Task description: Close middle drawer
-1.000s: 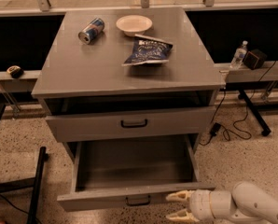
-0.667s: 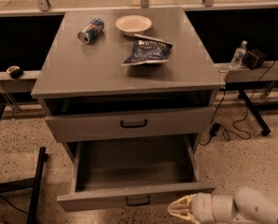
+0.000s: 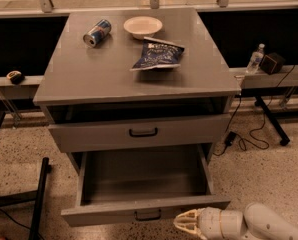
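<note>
The middle drawer [image 3: 139, 181] is pulled far out of the grey cabinet, showing its deep, plain tray. Its low front panel [image 3: 109, 215] carries a small black bar handle [image 3: 148, 215] at the centre. My gripper [image 3: 185, 223] is pale and sits at the bottom edge of the camera view, just below and to the right of that handle, close in front of the panel. Whether it touches the panel I cannot tell. The white arm [image 3: 264, 226] comes in from the lower right.
A taller drawer front [image 3: 89, 134] with a wider black handle [image 3: 143, 132] sits above, slightly out. The cabinet top [image 3: 114, 76] holds a can [image 3: 97, 32], a bowl [image 3: 142, 26] and a chip bag [image 3: 157, 55]. A black stand [image 3: 39, 199] is at the left, cables [image 3: 249, 136] at the right.
My gripper has shifted a little to the left along the front of the middle drawer. The drawer has not visibly moved.
</note>
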Controlling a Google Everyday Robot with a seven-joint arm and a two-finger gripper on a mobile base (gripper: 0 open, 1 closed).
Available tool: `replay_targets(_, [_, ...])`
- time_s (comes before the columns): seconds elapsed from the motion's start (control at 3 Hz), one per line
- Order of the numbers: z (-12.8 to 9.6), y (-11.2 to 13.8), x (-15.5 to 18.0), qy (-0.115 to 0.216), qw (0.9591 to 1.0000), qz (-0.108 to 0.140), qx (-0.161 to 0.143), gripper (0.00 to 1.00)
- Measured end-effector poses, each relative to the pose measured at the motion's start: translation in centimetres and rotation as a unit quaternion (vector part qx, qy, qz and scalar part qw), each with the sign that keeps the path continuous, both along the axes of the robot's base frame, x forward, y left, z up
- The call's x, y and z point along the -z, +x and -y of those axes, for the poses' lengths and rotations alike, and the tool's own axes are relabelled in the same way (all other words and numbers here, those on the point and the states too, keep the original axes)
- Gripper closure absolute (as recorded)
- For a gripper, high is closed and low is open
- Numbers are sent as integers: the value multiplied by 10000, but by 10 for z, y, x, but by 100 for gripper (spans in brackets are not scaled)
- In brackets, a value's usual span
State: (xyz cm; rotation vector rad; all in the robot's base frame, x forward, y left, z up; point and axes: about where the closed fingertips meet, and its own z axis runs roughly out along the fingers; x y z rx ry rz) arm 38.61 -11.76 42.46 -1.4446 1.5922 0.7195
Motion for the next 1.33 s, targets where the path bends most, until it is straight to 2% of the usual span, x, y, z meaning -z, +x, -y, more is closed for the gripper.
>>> replay_targets(0.33, [-11, 19, 29, 422, 9983, 224, 331, 100])
replay_targets(0.67, [-37, 41, 68, 695, 9938, 259, 832, 100])
replay_targets(1.0, [-47, 58, 87, 757, 9889, 255, 1250, 100])
replay_targets(1.33, [-51, 92, 96, 894, 9816, 259, 1666, 100])
